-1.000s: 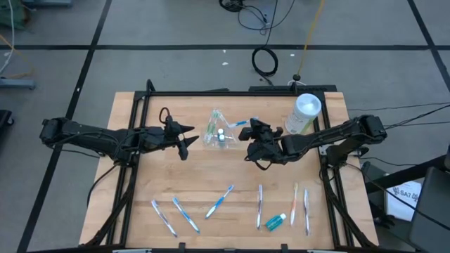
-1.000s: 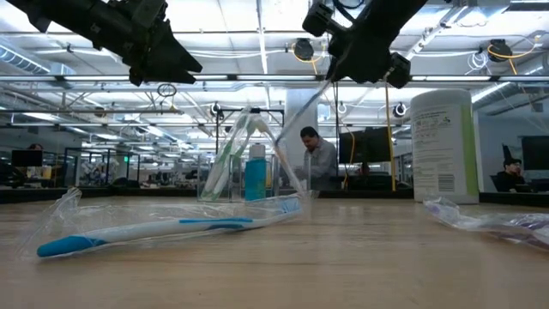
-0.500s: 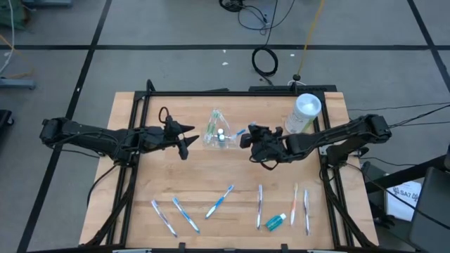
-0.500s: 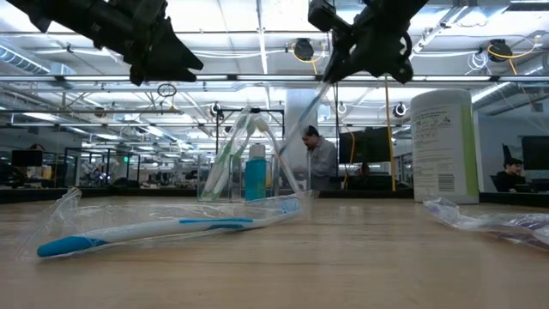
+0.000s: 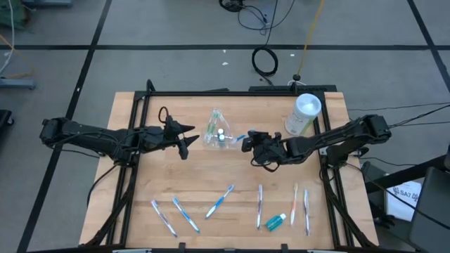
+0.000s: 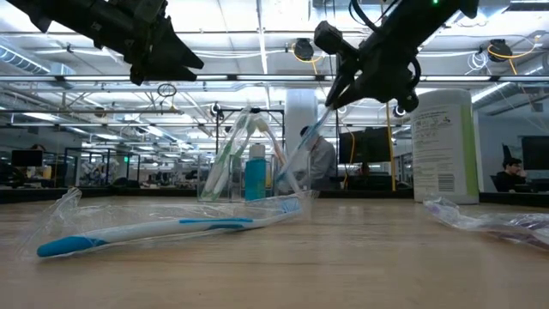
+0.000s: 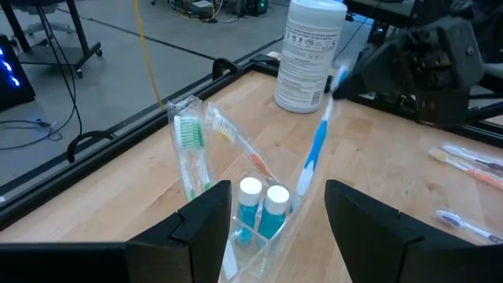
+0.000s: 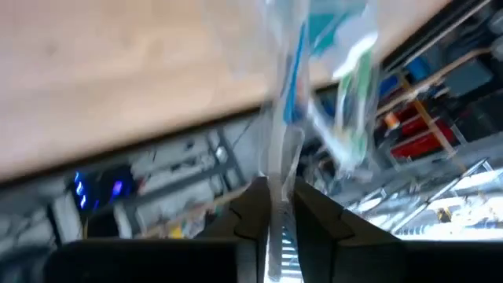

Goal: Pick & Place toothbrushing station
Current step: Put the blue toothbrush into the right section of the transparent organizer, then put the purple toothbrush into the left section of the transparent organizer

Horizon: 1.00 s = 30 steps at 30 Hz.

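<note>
Wooden table (image 5: pixel 232 169), items as seen from the room:

- Toothbrushing station (image 5: pixel 217 131): clear plastic container, upright at the table's far centre. Holds a green-bristled toothbrush (image 7: pixel 189 153), a second brush leaning beside it, and two small white-capped blue tubes (image 7: pixel 262 206).
- Right gripper (image 5: pixel 251 143): raised above the table just right of the station, fingers clenched on the bristle end of a blue wrapped toothbrush (image 6: pixel 298 154). That brush slants down so its lower end sits at the station's open top.
- Left gripper (image 5: pixel 188 138): hovering left of the station, apart from it, fingers spread and holding nothing.
- White cylindrical canister (image 5: pixel 304 114): upright at the far right, well apart from the station.
- Row of wrapped toothbrushes along the near edge, the middle one blue (image 5: pixel 220 201); a small teal tube (image 5: pixel 276 222) lies among those on the right.
- Beyond the table: a person (image 6: pixel 324 161) standing in the room.
</note>
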Tool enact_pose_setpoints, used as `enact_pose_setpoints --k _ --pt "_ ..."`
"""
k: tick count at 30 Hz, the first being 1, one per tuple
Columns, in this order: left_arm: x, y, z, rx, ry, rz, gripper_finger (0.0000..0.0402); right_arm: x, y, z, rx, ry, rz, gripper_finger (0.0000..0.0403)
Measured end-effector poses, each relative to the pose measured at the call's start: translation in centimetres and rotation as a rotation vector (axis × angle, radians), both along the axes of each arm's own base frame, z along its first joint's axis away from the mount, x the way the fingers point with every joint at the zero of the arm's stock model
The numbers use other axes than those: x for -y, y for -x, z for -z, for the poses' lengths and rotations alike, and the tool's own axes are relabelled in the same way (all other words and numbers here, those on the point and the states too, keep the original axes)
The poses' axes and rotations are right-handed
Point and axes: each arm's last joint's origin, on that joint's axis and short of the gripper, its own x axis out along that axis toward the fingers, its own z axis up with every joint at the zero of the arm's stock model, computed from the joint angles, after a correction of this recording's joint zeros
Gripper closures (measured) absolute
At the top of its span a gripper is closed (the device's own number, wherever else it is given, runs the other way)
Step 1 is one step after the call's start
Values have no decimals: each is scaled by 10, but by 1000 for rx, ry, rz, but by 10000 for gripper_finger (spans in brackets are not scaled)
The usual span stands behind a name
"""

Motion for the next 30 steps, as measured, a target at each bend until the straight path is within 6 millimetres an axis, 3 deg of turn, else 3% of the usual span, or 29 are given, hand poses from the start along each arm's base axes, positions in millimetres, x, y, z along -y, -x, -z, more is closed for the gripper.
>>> enact_pose_setpoints --k 4,20,30 --pt "0 0 0 -1 -1 0 188 -2 -2 4 50 -48 -45 348" --pt "0 0 0 -1 -1 0 188 15 -6 2 178 -150 46 257" --pt "0 0 0 -2 -1 0 188 0 -4 -6 528 -299 268 246"
